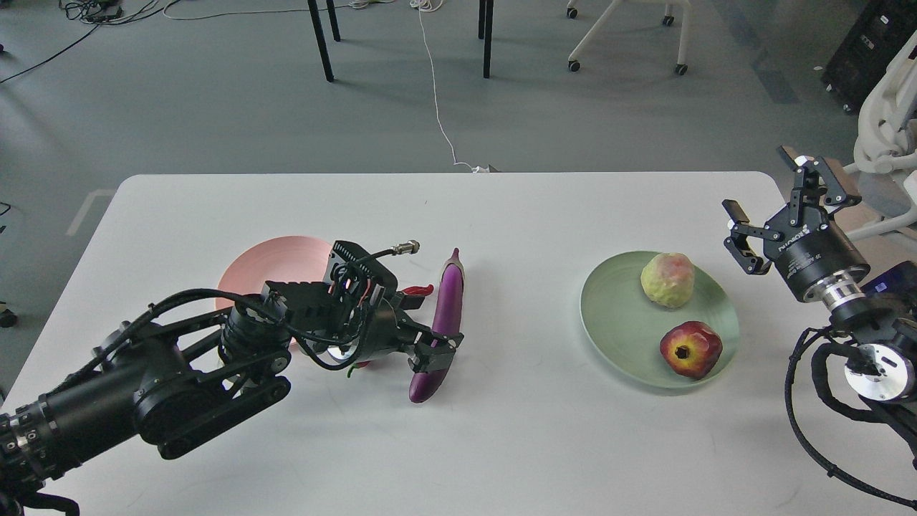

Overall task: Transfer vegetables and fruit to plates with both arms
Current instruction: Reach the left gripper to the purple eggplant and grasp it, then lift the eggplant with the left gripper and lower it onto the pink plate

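Observation:
The purple eggplant (450, 294) lies lengthwise on the white table (516, 215). My left gripper (434, 349) is low over its near half, with one finger (445, 344) across it; the other finger is hidden. The red chili pepper (419, 290) is mostly hidden under that gripper, with only its two ends showing. The pink plate (265, 261) behind my left arm is empty. The mint green plate (616, 315) holds the green-yellow fruit (668, 279) and the pomegranate (690, 349). My right gripper (761, 183) is open and empty, raised to the right of the green plate.
The table's far edge and the right edge are near my right arm. Beyond the table are floor cables (437, 107), table legs (321, 39) and a wheeled chair (623, 29).

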Controlling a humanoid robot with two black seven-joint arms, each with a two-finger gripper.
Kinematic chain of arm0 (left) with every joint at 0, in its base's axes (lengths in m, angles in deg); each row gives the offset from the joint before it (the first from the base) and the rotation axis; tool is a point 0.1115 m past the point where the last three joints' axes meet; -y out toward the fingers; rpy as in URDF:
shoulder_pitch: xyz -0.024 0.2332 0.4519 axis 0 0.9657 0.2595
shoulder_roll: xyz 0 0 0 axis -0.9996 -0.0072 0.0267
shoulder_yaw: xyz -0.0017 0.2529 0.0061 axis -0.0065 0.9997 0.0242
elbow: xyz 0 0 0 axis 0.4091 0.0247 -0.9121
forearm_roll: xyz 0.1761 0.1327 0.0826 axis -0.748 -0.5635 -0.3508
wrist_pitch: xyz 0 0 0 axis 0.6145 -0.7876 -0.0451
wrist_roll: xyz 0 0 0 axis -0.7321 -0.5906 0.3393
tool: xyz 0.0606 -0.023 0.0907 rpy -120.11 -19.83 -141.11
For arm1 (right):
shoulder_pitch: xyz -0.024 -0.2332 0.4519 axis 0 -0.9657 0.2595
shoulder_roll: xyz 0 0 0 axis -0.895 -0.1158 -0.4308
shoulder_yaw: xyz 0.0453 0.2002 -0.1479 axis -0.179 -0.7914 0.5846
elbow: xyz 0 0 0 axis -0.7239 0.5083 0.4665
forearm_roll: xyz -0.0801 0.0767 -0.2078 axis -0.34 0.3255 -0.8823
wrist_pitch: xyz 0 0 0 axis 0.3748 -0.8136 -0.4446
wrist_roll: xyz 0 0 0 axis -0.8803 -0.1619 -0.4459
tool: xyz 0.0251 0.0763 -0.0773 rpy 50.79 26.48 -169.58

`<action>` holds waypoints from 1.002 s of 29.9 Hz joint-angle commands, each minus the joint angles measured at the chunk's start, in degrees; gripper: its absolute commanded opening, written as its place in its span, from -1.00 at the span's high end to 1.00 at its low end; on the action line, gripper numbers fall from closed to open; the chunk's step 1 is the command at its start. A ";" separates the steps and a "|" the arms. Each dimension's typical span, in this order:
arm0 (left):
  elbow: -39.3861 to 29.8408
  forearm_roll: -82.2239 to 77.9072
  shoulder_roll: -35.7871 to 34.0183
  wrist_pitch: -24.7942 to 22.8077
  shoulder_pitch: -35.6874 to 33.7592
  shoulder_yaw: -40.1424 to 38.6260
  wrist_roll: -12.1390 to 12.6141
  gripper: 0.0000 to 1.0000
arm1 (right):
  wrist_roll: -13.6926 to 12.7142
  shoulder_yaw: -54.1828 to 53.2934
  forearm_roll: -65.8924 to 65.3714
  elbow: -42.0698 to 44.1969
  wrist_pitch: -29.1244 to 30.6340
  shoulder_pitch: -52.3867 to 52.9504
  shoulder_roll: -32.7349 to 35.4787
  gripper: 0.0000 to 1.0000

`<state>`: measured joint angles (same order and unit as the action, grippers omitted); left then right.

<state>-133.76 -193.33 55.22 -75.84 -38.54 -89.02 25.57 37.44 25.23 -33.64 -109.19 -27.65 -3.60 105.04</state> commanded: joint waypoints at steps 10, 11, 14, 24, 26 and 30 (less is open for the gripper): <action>3.68 0.43 2.58 -0.11 0.57 0.01 2.32 -0.66 | -0.01 0.01 -0.06 0.03 -0.01 -0.30 0.06 -0.97; 4.38 0.43 2.93 -0.11 0.57 0.01 2.32 -0.61 | -0.01 0.01 -0.06 -0.06 -0.01 -0.30 0.06 -0.97; 6.22 0.43 4.33 -0.20 0.92 0.01 2.67 -0.45 | -0.01 0.01 -0.15 -0.06 -0.01 -0.39 0.06 -0.97; 6.23 4.12 5.30 -0.03 1.27 -0.25 6.01 0.67 | -0.01 -0.17 -0.15 -0.06 -0.01 -0.74 0.14 -0.97; 5.44 5.61 5.04 0.15 1.10 -0.43 6.80 0.69 | -0.01 -0.17 -0.33 -0.06 -0.01 -0.74 0.06 -0.97; 1.49 9.56 3.29 0.41 0.66 -1.39 6.98 0.68 | -0.01 -0.17 -0.33 -0.06 -0.01 -0.83 0.06 -0.97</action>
<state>-129.50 -186.73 59.72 -75.67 -37.47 -89.79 32.36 37.44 25.06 -33.95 -109.25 -27.66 -4.40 105.17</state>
